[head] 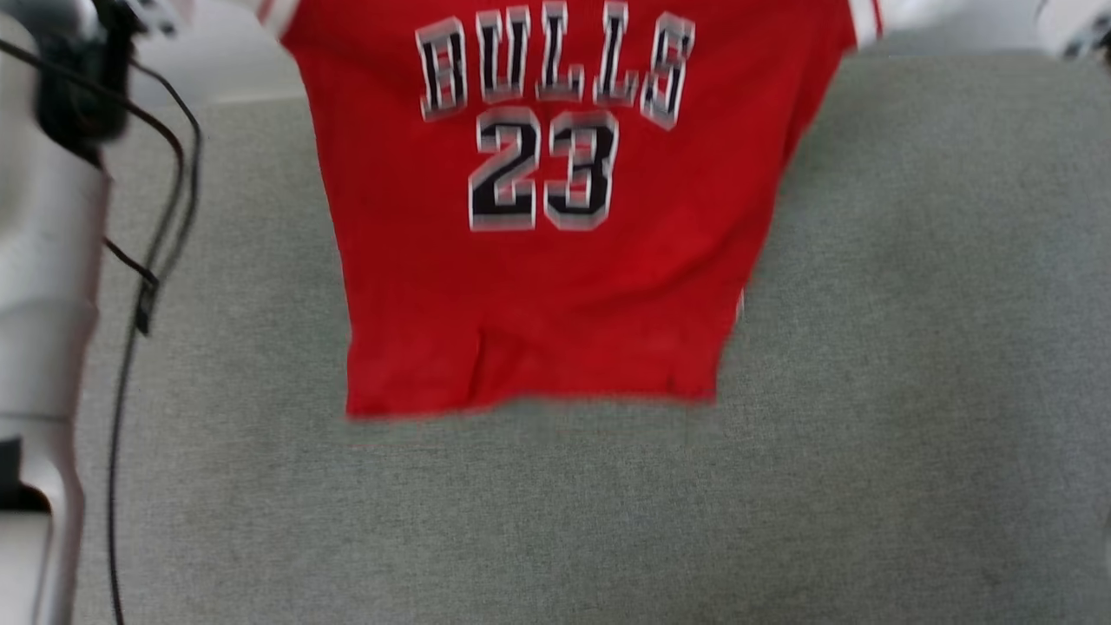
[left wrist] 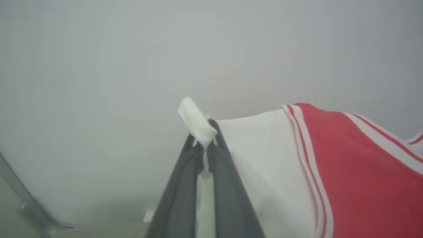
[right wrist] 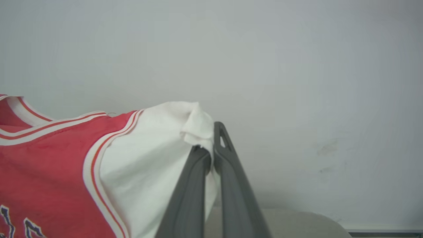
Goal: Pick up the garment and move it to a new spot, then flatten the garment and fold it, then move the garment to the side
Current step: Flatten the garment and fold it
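Head view: the garment (head: 538, 295) is hanging spread out w/ the front facing the cam, and the black-and-white "BULLS 23" print (head: 547, 121) is reading right way up. Its top is running off the top of the pic. The hem is dangling over the middle of the bench (head: 911, 391), roughly halfway btw the left and right edges and closer to the far edge than the near one. Can't tell if the hem is touching the grey cover or hanging just above it, everything's blurring a bit. The pale left arm (head: 43, 260) is standing toward the bench's left edge w/ a black cable (head: 165, 217) looping off it.

Left wrist view: the left gripper (left wrist: 205, 142) is pinching the white sleeve (left wrist: 261, 158), fingers squeezed tight together, w/ a tuft of white fabric poking out past the tips. The striped trim (left wrist: 307, 165) and the red body are stretching off to that view's right, w/ a plain pale wall (left wrist: 132, 66) behind.

Right wrist view: same deal, mirrored. The right gripper (right wrist: 211, 145) is clamping the other sleeve (right wrist: 148, 152), fingers closed on a bunched fold. The red body is sagging off to that view's left, bits of the print peeking in at the bottom left.
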Controlling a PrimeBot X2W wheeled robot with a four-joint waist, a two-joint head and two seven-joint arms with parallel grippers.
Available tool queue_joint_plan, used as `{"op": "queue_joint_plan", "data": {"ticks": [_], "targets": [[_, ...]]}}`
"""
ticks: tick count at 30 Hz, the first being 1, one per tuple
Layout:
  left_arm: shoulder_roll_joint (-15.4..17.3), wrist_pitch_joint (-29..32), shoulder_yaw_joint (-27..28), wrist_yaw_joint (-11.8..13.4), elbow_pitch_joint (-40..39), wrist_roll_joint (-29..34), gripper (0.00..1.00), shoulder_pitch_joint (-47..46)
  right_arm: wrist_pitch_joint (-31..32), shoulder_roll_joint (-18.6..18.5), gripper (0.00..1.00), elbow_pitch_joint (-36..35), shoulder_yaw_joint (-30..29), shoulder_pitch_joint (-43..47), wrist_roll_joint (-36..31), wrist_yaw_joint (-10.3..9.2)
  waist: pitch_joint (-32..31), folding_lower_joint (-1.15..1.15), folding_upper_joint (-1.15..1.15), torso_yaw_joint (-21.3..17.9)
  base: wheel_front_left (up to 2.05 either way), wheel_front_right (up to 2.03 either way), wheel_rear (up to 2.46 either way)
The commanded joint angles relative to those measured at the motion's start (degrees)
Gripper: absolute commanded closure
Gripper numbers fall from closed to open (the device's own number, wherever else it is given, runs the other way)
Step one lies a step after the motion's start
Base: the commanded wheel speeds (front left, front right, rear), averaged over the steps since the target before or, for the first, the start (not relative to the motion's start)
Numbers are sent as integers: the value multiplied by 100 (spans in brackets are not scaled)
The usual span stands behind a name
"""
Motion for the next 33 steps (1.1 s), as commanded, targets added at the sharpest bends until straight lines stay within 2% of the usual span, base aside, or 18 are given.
{"op": "queue_joint_plan", "data": {"ticks": [1, 6, 13, 19, 26, 33], "targets": [[56, -208, 45, -44, 119, 56, 100, -377, -182, -18, 100, 150, 15, -447, -83, -4, 201, -1, 0, -43, 0, 0, 0], [238, -598, 150, -143, 281, 145, 100, -1209, -503, 1, 100, 420, 25, -1516, -111, -4, 655, -1, 0, -122, 0, 0, 0], [361, -731, 231, -217, 338, 151, 100, -2044, -742, 15, 100, 657, 49, -2568, -142, -4, 1267, -1, 0, -170, 0, 0, 0], [310, -736, 209, -266, 386, 114, 100, -2432, -916, 56, 100, 974, 217, -3181, -150, -4, 1876, -1, 0, -146, 0, 0, 0], [277, -732, 191, -273, 635, 23, 100, -2194, -1188, 148, 100, 1462, 529, -3299, 46, -4, 2286, -1, 0, -142, 0, 0, 0], [248, -801, 257, -363, 904, -196, 100, -1558, -1508, 100, 100, 1720, 1101, -2639, 493, -4, 2293, -1, 0, -152, 0, 0, 0]]}}
